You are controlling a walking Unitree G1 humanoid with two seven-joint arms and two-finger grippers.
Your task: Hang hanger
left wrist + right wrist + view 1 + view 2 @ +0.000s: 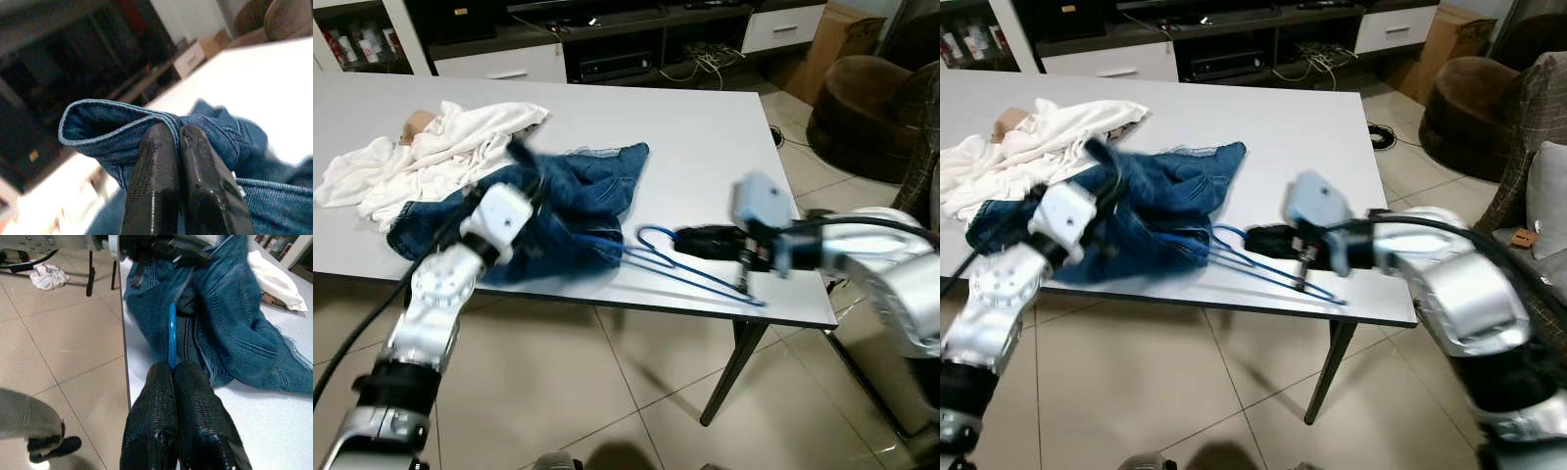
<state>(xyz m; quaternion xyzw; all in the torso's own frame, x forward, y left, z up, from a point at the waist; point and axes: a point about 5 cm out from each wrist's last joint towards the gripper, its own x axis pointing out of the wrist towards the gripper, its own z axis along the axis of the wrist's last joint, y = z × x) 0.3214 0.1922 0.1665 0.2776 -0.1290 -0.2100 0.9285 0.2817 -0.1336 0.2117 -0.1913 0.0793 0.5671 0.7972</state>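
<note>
A blue wire hanger (705, 277) is held up near the front edge of the white table (705, 127), with one end over the blue jeans (587, 191). My right gripper (682, 238) is at the hanger's hook and is shut on it; in the right wrist view the blue hanger (171, 333) runs out from between the closed fingers (151, 401) toward the jeans (234, 328). My left gripper (522, 157), blurred, is over the jeans and holds a raised fold of them. The left wrist view has its fingers (151, 171) pinched on the jeans' hem (112, 125).
A heap of white cloth (431, 152) lies on the table's left part, beside the jeans. A brown armchair (867, 103) and a cardboard box (842, 34) stand to the right on the tiled floor. A low dark media cabinet (607, 49) runs behind the table.
</note>
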